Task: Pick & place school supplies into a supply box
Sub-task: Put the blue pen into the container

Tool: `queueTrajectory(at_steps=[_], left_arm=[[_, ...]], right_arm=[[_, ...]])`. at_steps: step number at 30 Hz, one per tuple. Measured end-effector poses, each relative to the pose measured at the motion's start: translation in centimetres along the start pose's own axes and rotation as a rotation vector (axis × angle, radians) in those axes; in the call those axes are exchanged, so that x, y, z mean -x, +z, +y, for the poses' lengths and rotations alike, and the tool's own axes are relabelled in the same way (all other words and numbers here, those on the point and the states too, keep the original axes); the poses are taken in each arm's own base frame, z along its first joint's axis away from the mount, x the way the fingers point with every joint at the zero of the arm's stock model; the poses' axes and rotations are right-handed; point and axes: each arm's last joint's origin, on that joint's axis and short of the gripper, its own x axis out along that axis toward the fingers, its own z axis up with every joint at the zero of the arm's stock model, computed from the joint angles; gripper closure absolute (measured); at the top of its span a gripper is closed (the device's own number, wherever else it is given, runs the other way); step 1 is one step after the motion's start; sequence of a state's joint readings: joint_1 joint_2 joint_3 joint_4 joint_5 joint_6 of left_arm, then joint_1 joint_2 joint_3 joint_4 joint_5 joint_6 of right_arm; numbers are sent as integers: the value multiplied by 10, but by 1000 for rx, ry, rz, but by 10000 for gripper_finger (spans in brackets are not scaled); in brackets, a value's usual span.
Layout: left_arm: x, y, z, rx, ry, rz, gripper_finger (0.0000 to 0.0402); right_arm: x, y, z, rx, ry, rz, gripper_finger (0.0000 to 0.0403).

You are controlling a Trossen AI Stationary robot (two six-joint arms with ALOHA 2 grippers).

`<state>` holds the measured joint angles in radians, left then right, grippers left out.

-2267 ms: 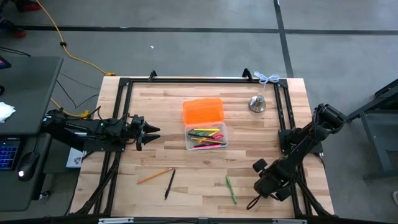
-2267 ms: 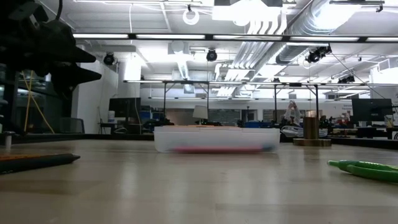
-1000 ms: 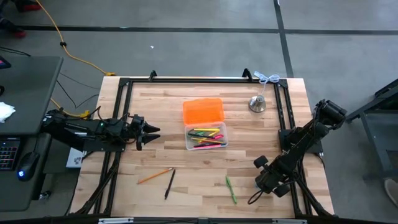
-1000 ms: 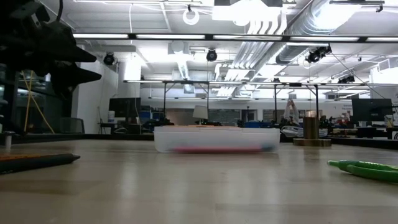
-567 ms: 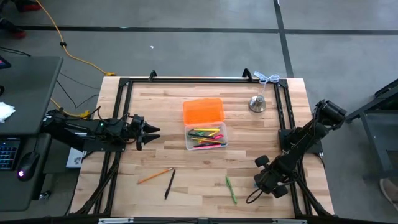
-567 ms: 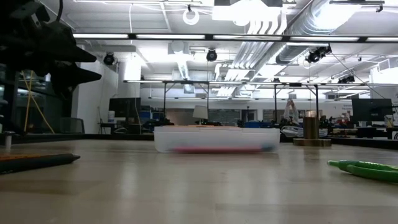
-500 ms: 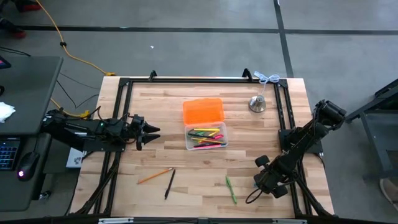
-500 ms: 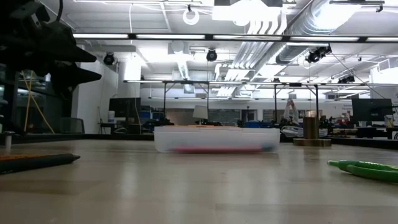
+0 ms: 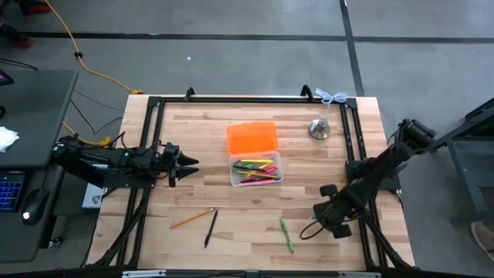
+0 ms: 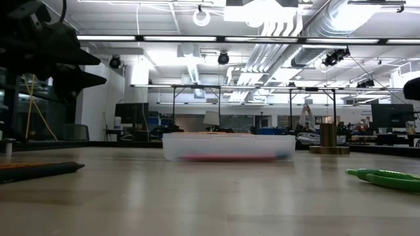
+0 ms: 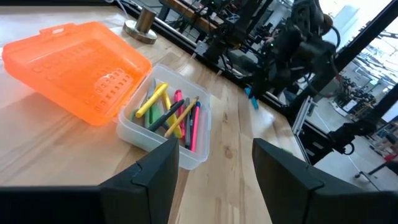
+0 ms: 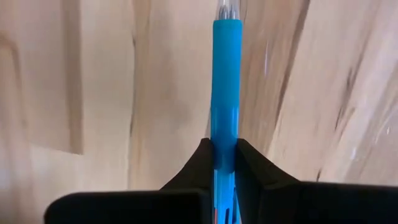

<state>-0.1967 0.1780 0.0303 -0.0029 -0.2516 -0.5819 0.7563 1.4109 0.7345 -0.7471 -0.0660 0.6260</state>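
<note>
The supply box point(image 9: 256, 170) sits near the middle of the table point(image 9: 193, 131), its clear tray open and its orange lid point(image 9: 252, 138) folded back flat on the side toward the silver bell point(image 9: 319, 128). Inside the tray lie several pens point(image 11: 168, 116) in yellow, pink, green and dark colours, in a loose pile, some crossing over others.

The right pincer point(image 12: 223, 155) is clamped on a blue pen point(image 12: 224, 93), which sticks straight out between the two dark fingers point(image 12: 189, 168) over bare wood. In the high view the right pincer point(image 9: 324, 218) hangs over the table's near right part, well apart from the box and just beside a green pen point(image 9: 286, 235) that lies on the wood on the box's near side.

The left pincer point(image 9: 187, 164) waits beside the box, on the side away from the bell, with its fingers point(image 11: 149, 180) spread apart and nothing between them; it points toward the tray.

Further from the box, toward the table's near edge on the left arm's side, lie an orange pencil point(image 9: 192, 218) and a black pen point(image 9: 210, 228), close together but not touching. In the low view the green pen point(image 10: 384, 177) shows low on the wood, with the box point(image 10: 228, 146) behind it.
</note>
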Motion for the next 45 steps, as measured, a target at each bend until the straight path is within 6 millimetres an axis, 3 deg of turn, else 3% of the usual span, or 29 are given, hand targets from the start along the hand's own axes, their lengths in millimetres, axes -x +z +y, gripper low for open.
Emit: queueTrajectory(at_steps=[10,16,22,30,45], left_arm=[[0,0,0,0,-8,6,169],[0,0,0,0,-8,5,169],[0,0,0,0,-8,5,169],[0,0,0,0,-8,5,169],[0,-1,-1,1,-28,19,169]], right_arm=[[52,-5,-18,-222,153,-198,388],[87,0,-31,-359,330,-448,387],[125,8,-40,-387,532,-742,385],[167,15,-48,-291,712,-1096,386],[208,16,-44,-21,844,-1506,385]])
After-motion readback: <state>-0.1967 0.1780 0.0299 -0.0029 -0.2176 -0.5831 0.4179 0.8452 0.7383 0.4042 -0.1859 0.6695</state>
